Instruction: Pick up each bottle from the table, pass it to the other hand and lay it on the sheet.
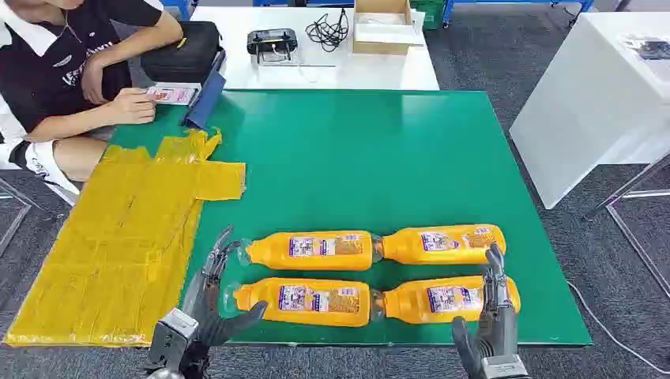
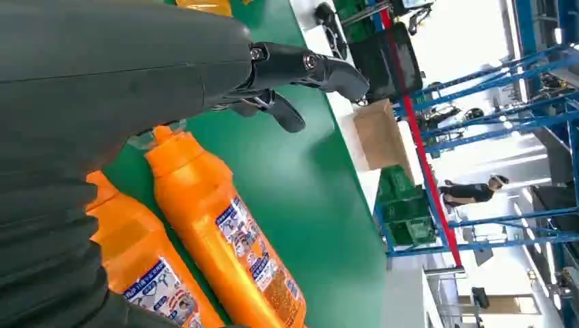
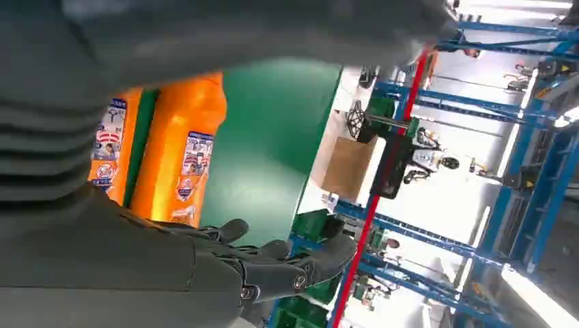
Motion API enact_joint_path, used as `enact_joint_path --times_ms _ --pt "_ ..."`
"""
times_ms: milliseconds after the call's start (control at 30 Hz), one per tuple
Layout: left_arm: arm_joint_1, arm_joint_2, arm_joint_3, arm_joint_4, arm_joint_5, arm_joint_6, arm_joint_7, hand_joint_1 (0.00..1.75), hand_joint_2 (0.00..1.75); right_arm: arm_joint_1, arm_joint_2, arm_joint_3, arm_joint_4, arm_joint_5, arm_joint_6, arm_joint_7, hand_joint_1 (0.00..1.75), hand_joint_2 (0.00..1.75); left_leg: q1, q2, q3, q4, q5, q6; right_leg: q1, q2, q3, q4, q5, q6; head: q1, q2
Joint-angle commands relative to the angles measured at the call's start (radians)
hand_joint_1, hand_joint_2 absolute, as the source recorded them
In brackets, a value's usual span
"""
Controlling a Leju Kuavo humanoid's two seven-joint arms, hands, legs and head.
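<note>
Bottles (image 1: pixel 312 300) crowd the counter's near edge; your spread, empty left hand (image 1: pixel 207 304) and right hand (image 1: pixel 491 316) risk nudging neighbours off.

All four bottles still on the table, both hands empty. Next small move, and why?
Probably close the left hand around the cap end of the near-left orange plastic bottle. That hand is spread open right at its cap, holds nothing, and the yellow plastic sheet still has no bottle on it. The right hand is open too.

4 orange bottles (image 1: pixel 312 250) on green table (image 1: pixel 355 158), 1 yellow sheet (image 1: pixel 111 237), 1 person (image 1: pixel 63 63).
</note>
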Motion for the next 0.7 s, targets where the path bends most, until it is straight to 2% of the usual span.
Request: enact_joint_path --times_ms 33,67,233,267,300,333,367,400,433,533,700 --pt "-0.048 -0.002 -0.020 0.044 -0.125 0.128 -0.111 0.00 1.75 -0.050 0.014 0.037 0.037 -0.045 0.039 -0.125 0.00 0.00 0.001 0.000 0.002 -0.001 0.000 -0.001 0.000 0.001 0.002 -0.001 0.000 -0.001 0.000 0.000" --pt "-0.048 -0.002 -0.020 0.044 -0.125 0.128 -0.111 0.00 1.75 -0.050 0.014 0.037 0.037 -0.045 0.039 -0.125 0.00 0.00 0.001 0.001 0.006 -0.002 -0.001 -0.002 0.001 0.001 0.006 -0.002 -0.001 -0.001 0.000 0.000" --pt "-0.048 -0.002 -0.020 0.044 -0.125 0.128 -0.111 0.00 1.75 -0.050 0.014 0.037 0.037 -0.045 0.039 -0.125 0.00 0.00 0.001 0.000 0.002 -0.001 0.000 -0.001 0.000 0.001 0.002 -0.001 0.000 -0.001 0.000 0.000" --pt "-0.071 -0.024 -0.053 0.075 -0.187 0.196 -0.094 0.00 1.75 -0.075 0.032 0.060 0.064 -0.035 0.024 -0.128 0.00 0.00 0.001 0.001 0.004 -0.002 -0.001 -0.002 0.001 0.001 0.004 -0.002 -0.001 -0.001 0.000 0.000" --pt "-0.071 -0.024 -0.053 0.075 -0.187 0.196 -0.094 0.00 1.75 -0.075 0.032 0.060 0.064 -0.035 0.024 -0.128 0.00 0.00 0.000 0.001 0.003 -0.001 -0.001 -0.001 0.000 0.001 0.003 -0.001 0.000 -0.001 0.000 0.000" --pt "-0.099 -0.038 -0.074 0.097 -0.200 0.215 -0.077 0.00 1.75 -0.103 0.051 0.083 0.086 -0.017 0.000 -0.115 0.00 1.75 0.001 0.001 0.005 -0.002 -0.001 -0.002 0.001 0.001 0.005 -0.002 -0.001 -0.001 0.000 0.000" --pt "-0.099 -0.038 -0.074 0.097 -0.200 0.215 -0.077 0.00 1.75 -0.103 0.051 0.083 0.086 -0.017 0.000 -0.115 0.23 1.75 0.001 0.001 0.004 -0.002 -0.001 -0.002 0.001 0.001 0.004 -0.002 0.000 -0.001 0.000 0.000" --pt "-0.099 -0.038 -0.074 0.097 -0.200 0.215 -0.077 1.20 1.75 -0.103 0.051 0.083 0.086 -0.017 0.000 -0.115 1.36 1.75 0.001 0.000 0.003 -0.001 -0.001 -0.001 0.001 0.001 0.003 -0.002 0.000 -0.001 0.000 0.000" --pt "-0.099 -0.038 -0.074 0.097 -0.200 0.215 -0.077 1.75 1.75 -0.103 0.051 0.083 0.086 -0.017 0.000 -0.115 1.43 1.75 0.001 0.001 0.005 -0.002 -0.001 -0.002 0.001 0.001 0.006 -0.002 -0.001 -0.001 0.000 0.000" --pt "-0.120 -0.048 -0.095 0.119 -0.198 0.227 -0.044 1.75 1.75 -0.125 0.062 0.108 0.104 -0.004 -0.029 -0.088 1.69 1.75 0.001 0.001 0.005 -0.002 -0.001 -0.002 0.001 0.001 0.005 -0.002 -0.001 -0.001 0.000 0.000" --pt "-0.140 -0.053 -0.116 0.137 -0.194 0.240 -0.022 1.75 1.75 -0.146 0.067 0.134 0.121 0.003 -0.058 -0.068 1.69 1.75 0.001 0.000 0.003 -0.001 -0.001 -0.001 0.001 0.001 0.003 -0.002 0.000 -0.001 0.000 0.000"
